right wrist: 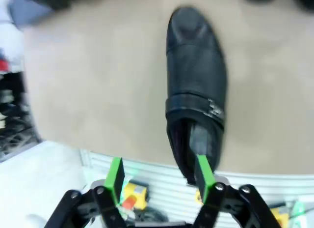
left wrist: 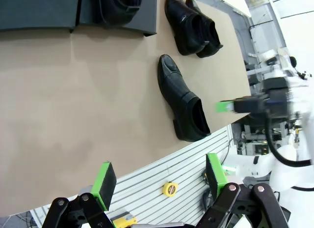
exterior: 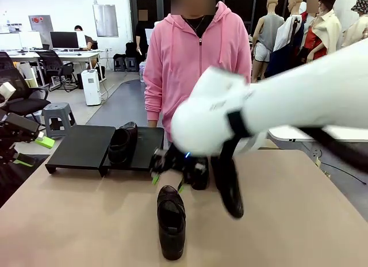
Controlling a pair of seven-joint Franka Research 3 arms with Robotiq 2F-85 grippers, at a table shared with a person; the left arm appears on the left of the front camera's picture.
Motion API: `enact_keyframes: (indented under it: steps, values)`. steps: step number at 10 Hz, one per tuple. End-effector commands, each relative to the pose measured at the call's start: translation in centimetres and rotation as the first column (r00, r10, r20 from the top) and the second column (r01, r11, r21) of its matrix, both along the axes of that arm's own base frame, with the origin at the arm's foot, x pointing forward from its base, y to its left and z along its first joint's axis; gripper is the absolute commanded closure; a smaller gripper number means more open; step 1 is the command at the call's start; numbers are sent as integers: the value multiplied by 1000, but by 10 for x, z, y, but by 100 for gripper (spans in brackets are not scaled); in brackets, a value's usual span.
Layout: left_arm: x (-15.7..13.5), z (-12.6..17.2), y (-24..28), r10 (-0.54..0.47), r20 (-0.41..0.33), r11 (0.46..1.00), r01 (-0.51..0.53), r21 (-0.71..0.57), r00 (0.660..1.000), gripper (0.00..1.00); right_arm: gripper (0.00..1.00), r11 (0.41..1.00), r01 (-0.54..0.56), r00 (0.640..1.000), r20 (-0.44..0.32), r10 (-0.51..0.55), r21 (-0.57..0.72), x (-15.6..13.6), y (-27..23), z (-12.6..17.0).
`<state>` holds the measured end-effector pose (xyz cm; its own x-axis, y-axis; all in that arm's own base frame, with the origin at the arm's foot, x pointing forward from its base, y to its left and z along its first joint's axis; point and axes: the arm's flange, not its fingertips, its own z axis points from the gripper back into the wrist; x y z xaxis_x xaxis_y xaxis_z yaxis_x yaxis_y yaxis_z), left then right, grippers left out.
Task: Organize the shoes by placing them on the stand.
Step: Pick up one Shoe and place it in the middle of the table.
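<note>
One black shoe (exterior: 171, 221) lies alone on the brown table, toe toward the far side. My right gripper (exterior: 168, 182) hangs just behind it, jaws open, nothing between them. In the right wrist view that shoe (right wrist: 196, 85) lies flat beyond the open gripper (right wrist: 160, 174), its heel beside one green pad (right wrist: 203, 171). Two more shoes (exterior: 230, 189) lie to the right. A fourth shoe (exterior: 122, 143) rests on the right platform of the stand (exterior: 80, 147). My left gripper (exterior: 33, 152) waits open at the table's left edge. The left wrist view shows its open fingers (left wrist: 160, 179), the lone shoe (left wrist: 184, 100) and the pair (left wrist: 191, 26).
A person in a pink hoodie (exterior: 195, 54) stands at the far side behind the stand. My right arm's white link (exterior: 276, 100) reaches across the middle. A white grooved rail (left wrist: 162, 169) with a small yellow roll (left wrist: 170, 189) runs along the near edge.
</note>
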<state>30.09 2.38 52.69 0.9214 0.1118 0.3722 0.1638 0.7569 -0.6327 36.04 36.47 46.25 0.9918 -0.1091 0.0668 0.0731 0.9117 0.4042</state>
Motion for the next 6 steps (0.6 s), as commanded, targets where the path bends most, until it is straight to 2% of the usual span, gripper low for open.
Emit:
enact_keyframes:
  steps: [1,3,4,6]
  values:
    - [0,0,2,-13,8,1000,13,2,1000,5,0,1000,-23,999,-27,23,1,-2,-98,68]
    - [0,0,2,-13,8,1000,13,2,1000,5,0,991,-90,994,-54,96,103,-11,-193,106]
    - [0,0,2,-13,8,1000,13,2,1000,5,0,979,-136,989,-34,142,151,-19,-247,113]
    - [0,0,2,-13,8,1000,13,2,1000,5,0,954,-152,987,-4,158,258,-41,-346,100]
